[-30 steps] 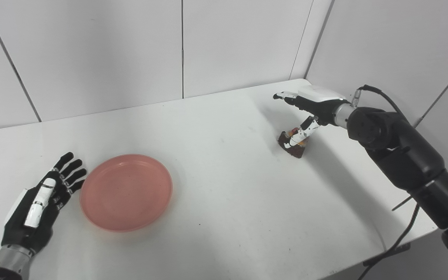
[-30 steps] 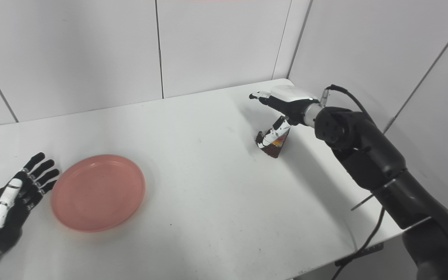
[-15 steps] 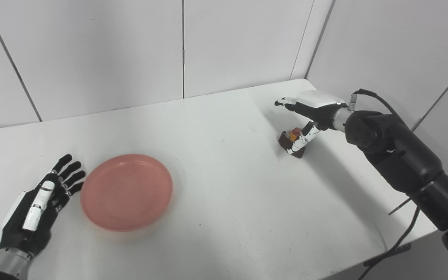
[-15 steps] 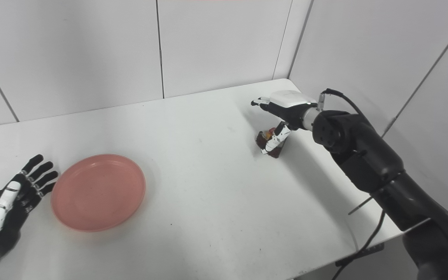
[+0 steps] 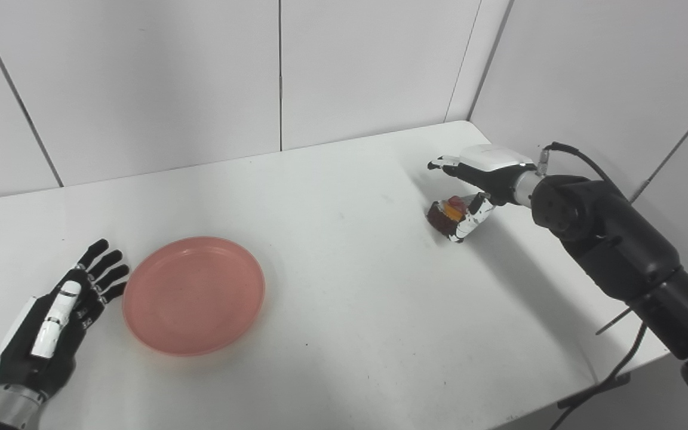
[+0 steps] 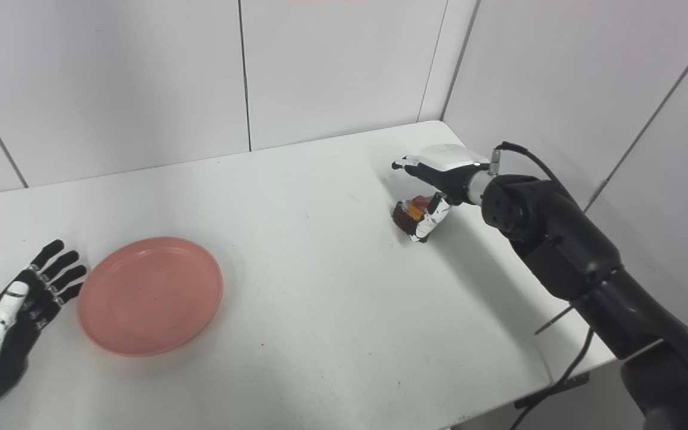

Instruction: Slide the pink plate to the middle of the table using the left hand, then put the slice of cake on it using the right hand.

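The pink plate (image 5: 193, 294) lies on the white table (image 5: 350, 298), left of the middle. My left hand (image 5: 51, 322) is open and flat on the table just left of the plate, fingertips a small gap from its rim. The slice of cake (image 5: 441, 214), dark brown with red and orange fruit on top, sits at the far right. My right hand (image 5: 482, 173) is over it with fingers stretched out above and apart. The thumb (image 5: 469, 220) presses the cake's near right side. The hand is not closed around the cake.
White walls meet in a corner behind the cake. The table's right edge (image 5: 619, 298) runs under my right arm, with a black cable (image 5: 613, 376) hanging beside it.
My right hand has come lower over the cake and its thumb has shifted to the cake's right side; more of the cake's fruit top shows. My left hand has drawn back slightly from the plate.
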Robot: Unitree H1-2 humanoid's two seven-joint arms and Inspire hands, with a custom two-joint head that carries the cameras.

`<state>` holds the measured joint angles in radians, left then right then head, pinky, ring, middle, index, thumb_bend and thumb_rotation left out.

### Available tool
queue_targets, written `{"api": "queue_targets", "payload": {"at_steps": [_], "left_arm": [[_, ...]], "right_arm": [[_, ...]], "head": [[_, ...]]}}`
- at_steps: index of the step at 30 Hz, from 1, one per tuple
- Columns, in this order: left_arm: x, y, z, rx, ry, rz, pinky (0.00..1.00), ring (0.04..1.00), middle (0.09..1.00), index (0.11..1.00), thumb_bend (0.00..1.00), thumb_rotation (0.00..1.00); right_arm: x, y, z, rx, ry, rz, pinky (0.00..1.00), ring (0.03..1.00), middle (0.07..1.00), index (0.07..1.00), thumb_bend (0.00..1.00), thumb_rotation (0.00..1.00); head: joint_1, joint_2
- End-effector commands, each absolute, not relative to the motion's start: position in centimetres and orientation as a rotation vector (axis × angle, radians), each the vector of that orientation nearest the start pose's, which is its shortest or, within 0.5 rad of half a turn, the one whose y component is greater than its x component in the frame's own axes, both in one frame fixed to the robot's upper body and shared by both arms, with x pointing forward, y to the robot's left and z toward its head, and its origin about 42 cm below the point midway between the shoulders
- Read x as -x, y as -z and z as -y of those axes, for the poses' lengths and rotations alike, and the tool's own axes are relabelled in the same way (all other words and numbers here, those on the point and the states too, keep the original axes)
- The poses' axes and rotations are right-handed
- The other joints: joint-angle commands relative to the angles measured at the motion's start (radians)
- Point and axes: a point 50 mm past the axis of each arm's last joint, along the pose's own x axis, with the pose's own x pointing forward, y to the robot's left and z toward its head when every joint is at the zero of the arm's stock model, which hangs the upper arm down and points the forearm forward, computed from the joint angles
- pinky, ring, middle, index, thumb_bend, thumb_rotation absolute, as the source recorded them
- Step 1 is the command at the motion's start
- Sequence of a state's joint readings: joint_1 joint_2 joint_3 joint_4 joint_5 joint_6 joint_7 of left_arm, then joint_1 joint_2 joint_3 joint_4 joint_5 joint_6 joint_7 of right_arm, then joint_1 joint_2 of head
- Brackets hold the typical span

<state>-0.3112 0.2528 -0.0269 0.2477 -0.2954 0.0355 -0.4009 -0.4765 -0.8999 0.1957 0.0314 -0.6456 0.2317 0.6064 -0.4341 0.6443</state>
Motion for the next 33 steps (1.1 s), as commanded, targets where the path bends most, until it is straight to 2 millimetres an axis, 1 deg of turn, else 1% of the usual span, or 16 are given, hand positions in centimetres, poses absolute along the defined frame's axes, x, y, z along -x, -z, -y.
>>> {"api": "queue_targets", "payload": {"at_steps": [1,7,10,16,25,28,30,31,32,33], "left_arm": [[-35.7,-9.4,-27.1,0.027,0.408,-0.184,0.86,0.901,0.927,0.917,0.46,0.88],[-35.6,-9.5,-27.1,0.031,0.407,-0.187,0.86,0.9,0.928,0.92,0.46,0.88],[-35.5,-9.6,-27.1,0.028,0.409,-0.186,0.86,0.902,0.929,0.921,0.46,0.88],[-35.5,-9.6,-27.1,0.028,0.408,-0.186,0.86,0.9,0.928,0.922,0.47,0.87],[-35.4,-9.8,-27.0,0.02,0.408,-0.184,0.86,0.901,0.93,0.924,0.46,0.89],[-35.4,-9.8,-27.0,0.02,0.407,-0.184,0.87,0.906,0.931,0.922,0.46,0.89],[-35.3,-9.8,-27.0,0.02,0.41,-0.184,0.87,0.907,0.931,0.922,0.46,0.89],[-35.3,-9.8,-27.0,0.021,0.411,-0.184,0.87,0.908,0.933,0.924,0.46,0.9],[-35.3,-9.9,-27.0,0.024,0.41,-0.184,0.87,0.907,0.932,0.924,0.45,0.89],[-35.3,-9.9,-27.0,0.026,0.408,-0.185,0.87,0.906,0.931,0.923,0.45,0.89]], "right_arm": [[-39.7,-32.2,42.6,1.561,-0.2,-0.216,0.8,0.929,0.965,0.931,1.0,0.27],[-39.9,-31.8,42.4,1.56,-0.204,-0.225,0.79,0.917,0.961,0.928,1.0,0.27],[-40.3,-31.1,42.4,1.559,-0.221,-0.214,0.78,0.906,0.95,0.919,1.0,0.27],[-41.0,-30.4,41.9,1.561,-0.231,-0.233,0.78,0.91,0.956,0.92,1.0,0.3],[-42.2,-29.6,41.8,1.553,-0.227,-0.257,0.77,0.897,0.949,0.911,1.0,0.28],[-42.3,-29.3,41.9,1.554,-0.225,-0.253,0.76,0.886,0.927,0.893,1.0,0.24],[-42.4,-29.1,42.0,1.564,-0.217,-0.247,0.76,0.883,0.922,0.889,1.0,0.23],[-42.4,-29.1,42.1,1.57,-0.212,-0.243,0.75,0.857,0.887,0.854,0.95,0.2],[-42.4,-29.1,42.2,1.581,-0.205,-0.252,0.72,0.81,0.836,0.809,0.88,0.16],[-42.4,-29.2,42.2,1.589,-0.2,-0.258,0.72,0.804,0.829,0.804,0.87,0.16]], "head": [[0.001,0.0],[0.002,0.001],[0.003,0.003],[0.006,0.006],[0.011,0.011],[0.011,0.012],[0.011,0.012],[0.011,0.012],[0.011,0.012],[0.012,0.018]]}}
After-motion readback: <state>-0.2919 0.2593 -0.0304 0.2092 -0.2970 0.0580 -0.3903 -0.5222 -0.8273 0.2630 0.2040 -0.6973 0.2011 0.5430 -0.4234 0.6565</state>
